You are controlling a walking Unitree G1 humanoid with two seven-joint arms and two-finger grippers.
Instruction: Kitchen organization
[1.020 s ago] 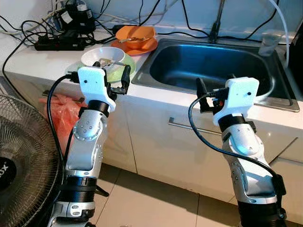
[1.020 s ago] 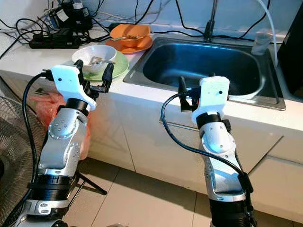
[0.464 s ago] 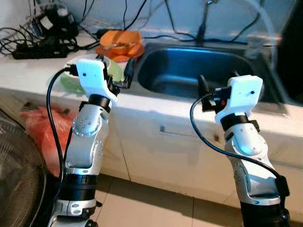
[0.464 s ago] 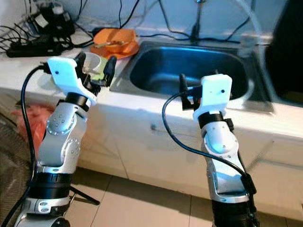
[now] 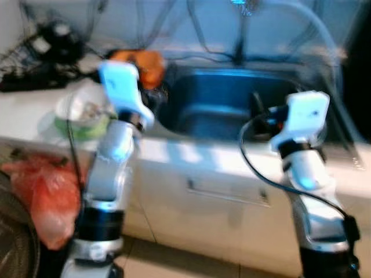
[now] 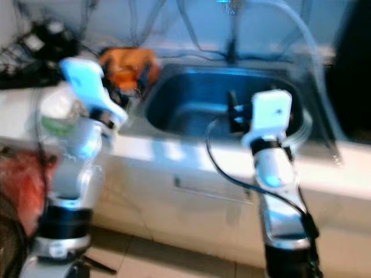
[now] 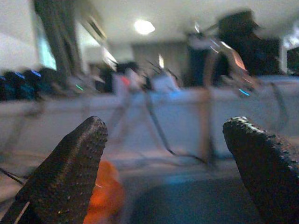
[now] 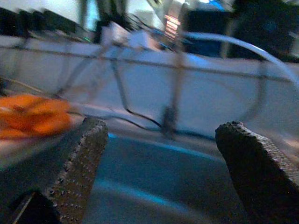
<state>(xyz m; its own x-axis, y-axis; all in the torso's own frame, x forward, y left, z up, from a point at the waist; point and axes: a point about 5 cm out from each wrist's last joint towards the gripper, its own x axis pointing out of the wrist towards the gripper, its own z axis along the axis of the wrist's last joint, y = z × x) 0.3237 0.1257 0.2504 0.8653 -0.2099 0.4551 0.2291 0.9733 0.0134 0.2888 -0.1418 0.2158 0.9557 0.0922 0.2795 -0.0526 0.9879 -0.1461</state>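
Observation:
The picture is blurred by motion. A steel sink (image 5: 226,110) is set in the white counter (image 5: 191,156) ahead. Orange dishes (image 5: 145,62) stand at the sink's back left corner, and a white bowl on a green plate (image 5: 84,111) sits further left. My left gripper (image 7: 166,128) is raised at the sink's left rim, open and holding nothing, with the orange dishes (image 7: 105,196) just beyond it. My right gripper (image 8: 163,128) hovers open and unloaded at the sink's front edge, facing the basin (image 8: 154,186) and the tap (image 8: 175,84).
Black cables and a power strip (image 5: 35,49) crowd the counter's back left. A red plastic bag (image 5: 46,191) hangs below the counter at the left. Cabinet doors with a handle (image 5: 226,194) front the sink. A dark shape (image 5: 359,87) stands at the right edge.
The whole picture has shifted and blurred as the camera moved. My left gripper now stands by the orange dishes rather than by the white bowl. Both grippers stay open.

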